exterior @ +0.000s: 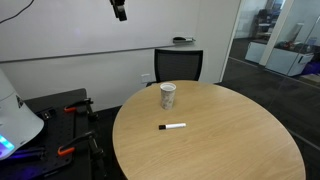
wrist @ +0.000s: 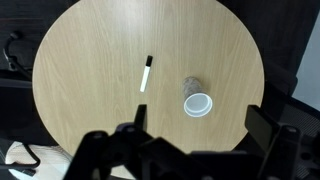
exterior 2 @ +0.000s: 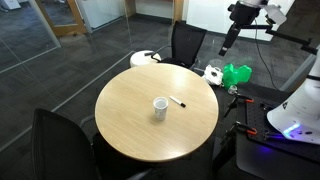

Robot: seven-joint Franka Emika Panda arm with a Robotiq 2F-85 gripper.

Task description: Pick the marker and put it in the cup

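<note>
The marker (exterior: 173,127) lies flat on the round wooden table (exterior: 230,140), white body with a black cap; it also shows in an exterior view (exterior 2: 177,102) and in the wrist view (wrist: 146,74). The cup (exterior: 168,95) stands upright near the table's middle, also seen in an exterior view (exterior 2: 160,108) and from above in the wrist view (wrist: 198,102). My gripper (exterior 2: 229,43) hangs high above and off to the side of the table, open and empty. Its fingers show spread apart in the wrist view (wrist: 195,128).
A black chair (exterior: 178,66) stands at the table's far side, another chair (exterior 2: 60,140) at the near side. Green and white items (exterior 2: 232,74) lie on the floor beside the table. The robot base (exterior 2: 292,110) stands nearby.
</note>
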